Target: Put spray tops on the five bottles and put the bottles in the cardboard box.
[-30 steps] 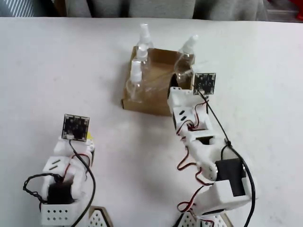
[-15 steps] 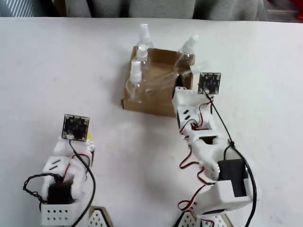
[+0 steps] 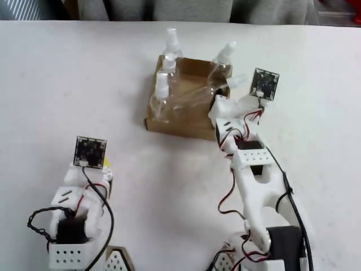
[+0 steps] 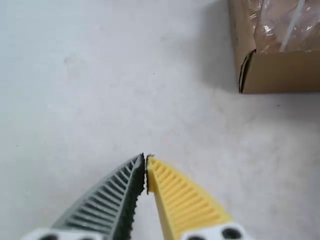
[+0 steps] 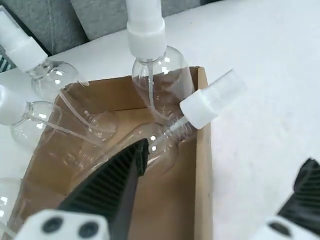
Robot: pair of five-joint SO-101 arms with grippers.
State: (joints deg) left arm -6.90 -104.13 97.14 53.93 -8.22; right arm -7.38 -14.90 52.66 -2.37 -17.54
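From above, the cardboard box (image 3: 169, 121) stands on the table (image 3: 67, 68) toward its far middle. The bottles (image 3: 162, 93) are inside it, five white spray tops poking above the rim. The right tool (image 3: 220, 100) sits at the box's near right corner. The left tool (image 3: 104, 169) is well apart, down by the table's near edge.

In the left wrist view, the left tool (image 4: 146, 162) has its tips pressed together on nothing, above bare table and short of the box (image 4: 280, 70).

In the right wrist view, the right tool (image 5: 225, 160) is spread wide and holds nothing. One finger hangs just over the tilted bottle (image 5: 165, 140), which leans on the box wall with its spray top (image 5: 212, 105) jutting over the rim. These clear bottles look light, smooth and easily toppled — likely best gripped round the body just below the shoulder, since the spray top may twist or pull off.
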